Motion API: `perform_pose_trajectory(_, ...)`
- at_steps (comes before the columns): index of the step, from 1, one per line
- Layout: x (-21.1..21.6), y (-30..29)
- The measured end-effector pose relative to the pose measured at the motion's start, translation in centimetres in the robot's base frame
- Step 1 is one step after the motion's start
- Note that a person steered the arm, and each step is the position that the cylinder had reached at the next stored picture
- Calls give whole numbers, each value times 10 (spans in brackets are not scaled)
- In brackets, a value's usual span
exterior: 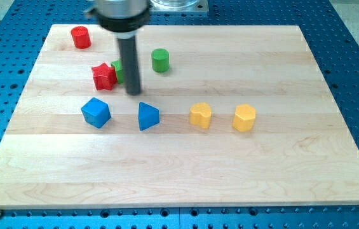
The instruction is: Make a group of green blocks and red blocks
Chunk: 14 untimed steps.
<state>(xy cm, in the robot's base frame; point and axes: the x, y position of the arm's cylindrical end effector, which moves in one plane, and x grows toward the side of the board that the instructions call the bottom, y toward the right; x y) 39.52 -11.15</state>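
Rod, no hand to open or close; tip (133, 93) upper left, beside green block (118, 70) touching red star (103, 76); red cylinder (81, 37), green cylinder (160, 60) apart; push those in slowly, centred.

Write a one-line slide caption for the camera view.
My tip beside a green block touching the red star; green cylinder and red cylinder apart.

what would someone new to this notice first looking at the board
The dark rod dominates, coming down from the view's top with my tip just right of the red star block and a green block half hidden behind the rod. Below them, a row of two blue blocks and two yellow blocks crosses the board's middle.
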Motion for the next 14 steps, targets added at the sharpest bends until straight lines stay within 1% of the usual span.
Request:
perform_pose_trajectory(1,-51,-2)
perform_pose_trajectory(2,-59,15)
perform_pose_trajectory(3,-76,34)
perform_pose_trajectory(5,-108,24)
perform_pose_trajectory(6,-116,49)
perform_pose_trajectory(7,-120,-10)
perform_pose_trajectory(8,-118,-47)
perform_pose_trajectory(10,-117,113)
perform_pose_trajectory(11,-78,118)
perform_pose_trajectory(12,-67,51)
perform_pose_trajectory(13,-88,-9)
perform_pose_trajectory(14,-89,-37)
